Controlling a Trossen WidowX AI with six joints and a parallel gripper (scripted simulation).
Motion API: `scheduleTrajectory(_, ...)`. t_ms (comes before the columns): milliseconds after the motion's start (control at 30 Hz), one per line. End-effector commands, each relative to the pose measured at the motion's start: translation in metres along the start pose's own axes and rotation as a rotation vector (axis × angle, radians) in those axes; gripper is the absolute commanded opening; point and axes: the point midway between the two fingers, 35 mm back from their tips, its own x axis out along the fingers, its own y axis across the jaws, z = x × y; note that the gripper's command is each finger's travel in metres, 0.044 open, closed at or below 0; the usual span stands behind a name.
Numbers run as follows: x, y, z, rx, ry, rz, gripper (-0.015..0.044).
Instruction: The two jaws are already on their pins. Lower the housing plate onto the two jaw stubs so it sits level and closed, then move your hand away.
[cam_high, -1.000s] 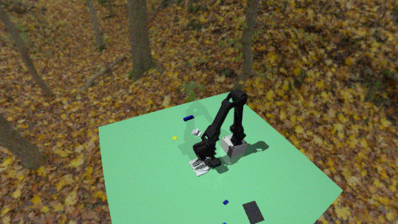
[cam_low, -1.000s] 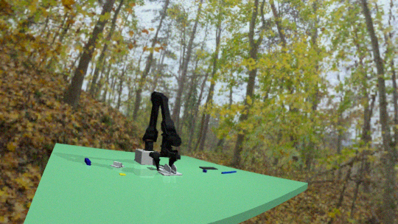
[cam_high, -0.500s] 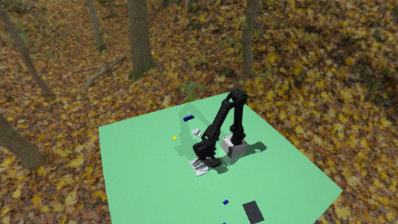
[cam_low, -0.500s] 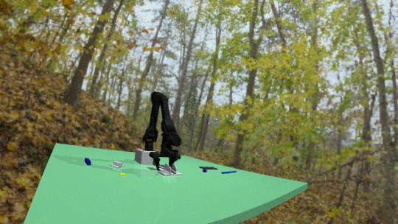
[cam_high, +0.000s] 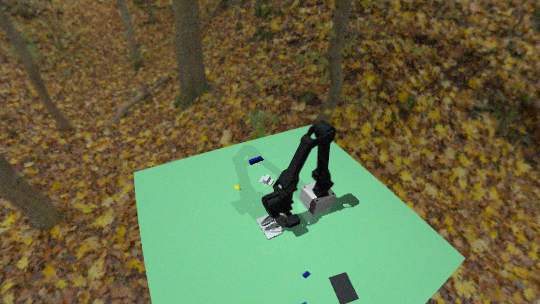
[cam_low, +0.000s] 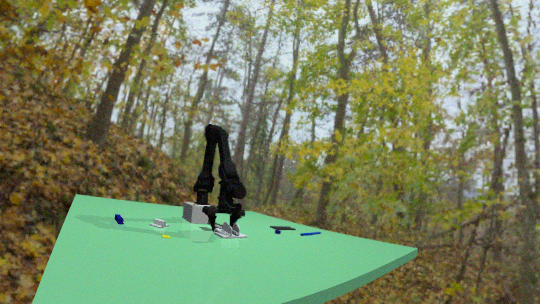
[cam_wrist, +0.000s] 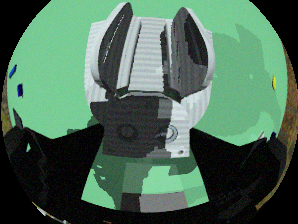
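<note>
A white housing plate (cam_wrist: 145, 142) with two round marks lies across the near end of the white assembly in the wrist view, over the jaw stubs, and looks flat there. The left jaw (cam_wrist: 114, 50) and right jaw (cam_wrist: 192, 55) stand up beyond it, spread apart, on the white base plate (cam_wrist: 150, 50) (cam_high: 272, 234). My gripper (cam_low: 224, 227) (cam_wrist: 146, 130) is open, low at the assembly, one finger on each side of the housing plate. Whether the plate is fully seated is hard to tell; the stubs are hidden under it.
A small white stepped part (cam_high: 266, 180) (cam_low: 159, 223), a blue block (cam_high: 256, 160) (cam_low: 119, 219) and a yellow piece (cam_high: 237, 187) (cam_low: 166, 236) lie to one side. A small blue block (cam_high: 306, 274) (cam_low: 278, 232) and a dark flat plate (cam_high: 343, 287) (cam_low: 283, 228) lie on the other.
</note>
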Motion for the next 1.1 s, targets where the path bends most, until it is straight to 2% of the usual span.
scheduleTrajectory(0, 0.0, 0.0, 0.0, 0.0, 0.0, 0.0, 0.044)
scheduleTrajectory(400, -0.005, 0.0, 0.001, 0.0, 0.0, 0.0, 0.044)
scheduleTrajectory(500, -0.022, 0.0, 0.002, -0.001, -0.001, 0.001, 0.044)
scheduleTrajectory(667, -0.07, 0.0, -0.001, -0.003, -0.001, 0.004, 0.044)
scheduleTrajectory(767, -0.078, 0.0, -0.003, -0.003, -0.001, 0.004, 0.044)
scheduleTrajectory(833, -0.07, 0.0, 0.002, -0.006, -0.015, 0.001, 0.044)
scheduleTrajectory(1000, -0.119, -0.001, -0.011, -0.003, -0.002, 0.004, 0.044)
scheduleTrajectory(1067, -0.127, -0.001, -0.014, -0.003, 0.0, 0.004, 0.044)
